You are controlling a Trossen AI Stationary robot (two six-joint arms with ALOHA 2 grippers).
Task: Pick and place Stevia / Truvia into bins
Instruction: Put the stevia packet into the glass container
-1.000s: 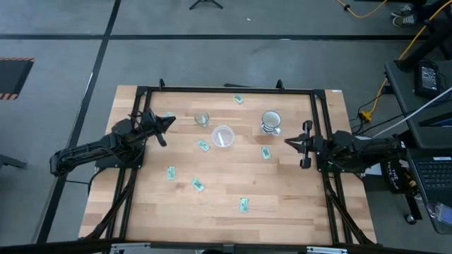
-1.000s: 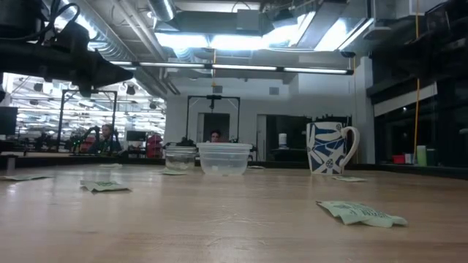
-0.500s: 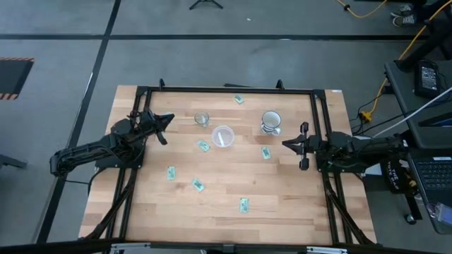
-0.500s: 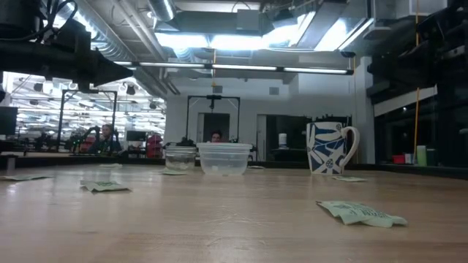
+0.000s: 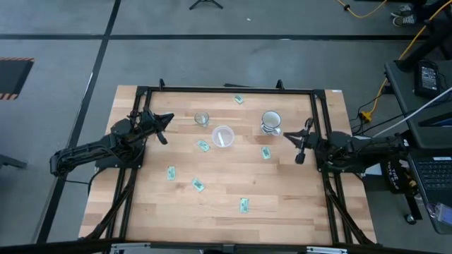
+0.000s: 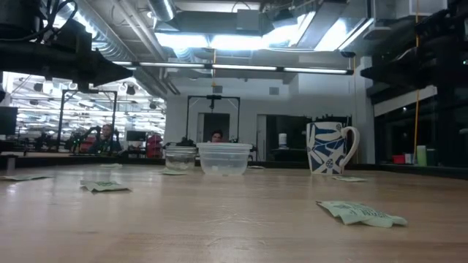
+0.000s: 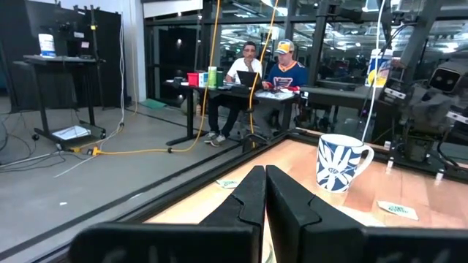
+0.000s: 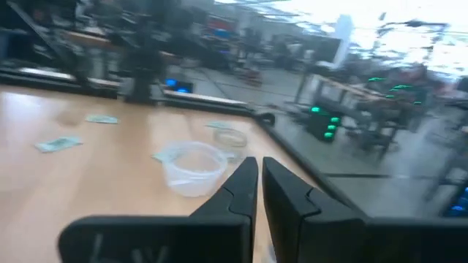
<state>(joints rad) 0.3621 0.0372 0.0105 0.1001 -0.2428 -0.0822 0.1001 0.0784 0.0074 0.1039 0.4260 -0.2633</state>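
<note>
Several pale green and white sachets lie flat on the wooden table: one [image 5: 203, 146] beside the cups, one [image 5: 266, 152] below the mug, others [image 5: 198, 185] nearer the near edge. The little clear cup [image 5: 202, 119] and the wider whitish cup [image 5: 223, 136] stand upright mid-table. My left gripper [image 5: 169, 118] [image 7: 264, 169] hovers left of the clear cup, shut and empty. My right gripper [image 5: 285, 135] [image 8: 259, 161] hovers right of the mug, shut and empty, facing the wider cup [image 8: 194, 166].
A blue-and-white mug [image 5: 270, 122] [image 6: 330, 147] stands right of the cups, close to my right gripper. A black frame [image 5: 226, 90] runs along the table's far edge and sides. One sachet [image 5: 239, 99] lies near the far edge. People sit beyond the table [image 7: 267, 62].
My right gripper has swung a little toward the far edge and the mug, turning slightly. The sachets, cups and mug have stayed where they were.
</note>
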